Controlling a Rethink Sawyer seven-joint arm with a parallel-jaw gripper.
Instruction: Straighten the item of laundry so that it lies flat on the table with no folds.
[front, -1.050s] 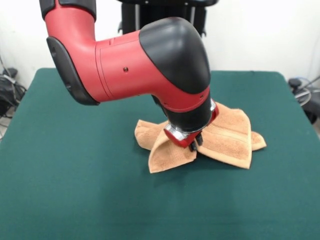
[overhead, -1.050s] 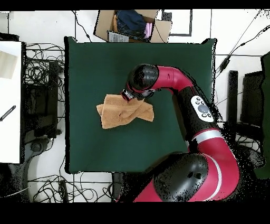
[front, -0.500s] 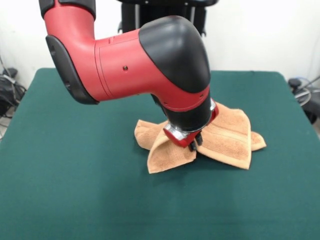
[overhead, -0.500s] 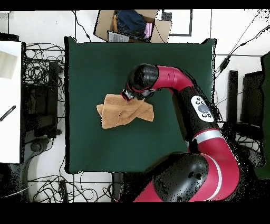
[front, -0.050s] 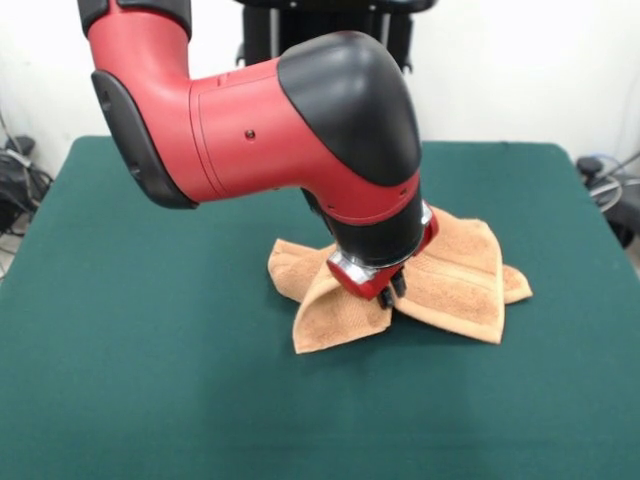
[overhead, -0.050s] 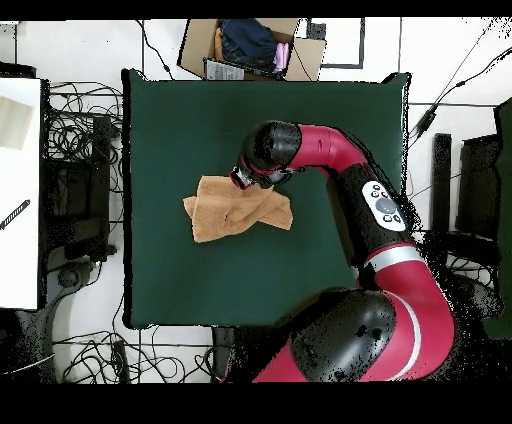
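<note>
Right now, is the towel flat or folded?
Folded. The towel lies bunched on the table, with flaps overlapping at angles, one doubled-over flap toward the front. The claw sits low at the middle of its front edge.

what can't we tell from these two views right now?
- Tool state: in the front view the wrist housing covers all but dark tips; in the overhead view the arm's wrist covers it. Open or shut, gripping or only touching: cannot tell.
- Towel middle: hidden behind the arm in the front view, so the fold layout there is unclear.
- Towel tag: not visible in either view.
- Table near edge: cut off by the front view's bottom.
</note>
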